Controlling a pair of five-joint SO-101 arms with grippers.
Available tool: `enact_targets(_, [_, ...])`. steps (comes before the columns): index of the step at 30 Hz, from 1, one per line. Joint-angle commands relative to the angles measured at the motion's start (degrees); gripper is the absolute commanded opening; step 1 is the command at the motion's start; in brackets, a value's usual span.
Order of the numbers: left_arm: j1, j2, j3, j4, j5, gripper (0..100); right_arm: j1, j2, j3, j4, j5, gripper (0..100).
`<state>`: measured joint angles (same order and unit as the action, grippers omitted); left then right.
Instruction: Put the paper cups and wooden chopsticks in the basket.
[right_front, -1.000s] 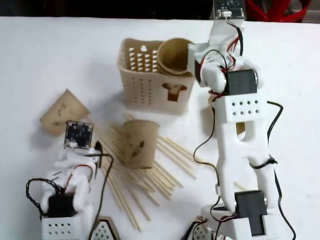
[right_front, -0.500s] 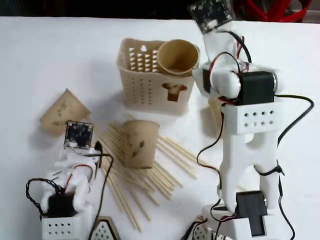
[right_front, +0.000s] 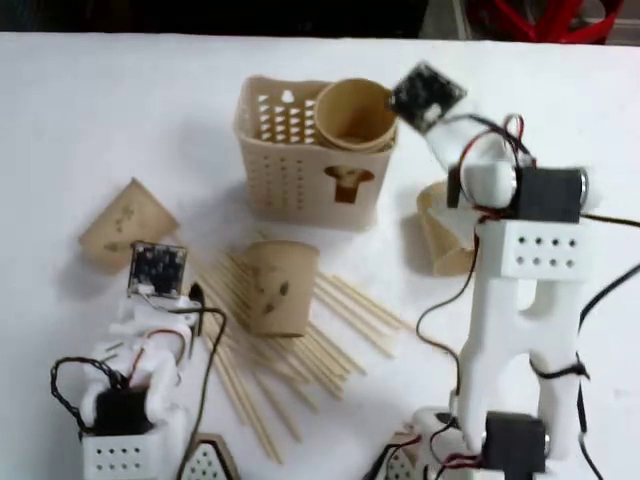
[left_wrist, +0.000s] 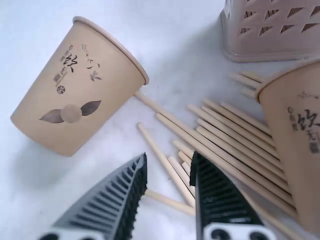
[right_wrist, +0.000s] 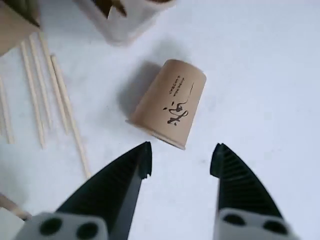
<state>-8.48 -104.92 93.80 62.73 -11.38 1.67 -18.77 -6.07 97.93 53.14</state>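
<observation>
Fingers (right_wrist: 120, 180) spread and empty, the right gripper (right_wrist: 181, 148) has swung back from the basket (right_front: 290, 180), one cup (right_front: 352, 115) now inside, to the tipped cup (right_wrist: 170, 105) at its four o'clock, while the left gripper (left_wrist: 169, 159), slightly parted, hangs above chopsticks (left_wrist: 225, 145).

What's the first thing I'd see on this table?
Wooden chopsticks lie spilled across the middle of the table, with a paper cup resting on them. Behind them the basket already holds another cup, and the right gripper hangs open over a tipped-over cup.
</observation>
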Motion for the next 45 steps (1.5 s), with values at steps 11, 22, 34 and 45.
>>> enact_targets(11, [-0.5, 0.5, -0.5, -1.9, -0.6, 16, 7.0, -3.5, 22.9, -11.3, 14.9, 22.1])
enact_targets(22, [-0.5, 0.5, -0.5, -1.9, -0.6, 16, 8.7, -3.4, 39.6, -33.0, 15.7, 27.6])
enact_targets(34, [-0.5, 0.5, -0.5, -1.9, -0.6, 16, 8.7, -3.4, 47.6, -45.5, 13.4, 27.1])
enact_targets(45, [-0.5, 0.5, -0.5, -1.9, -0.6, 16, 8.7, -3.5, 47.3, -51.7, 5.5, 10.3])
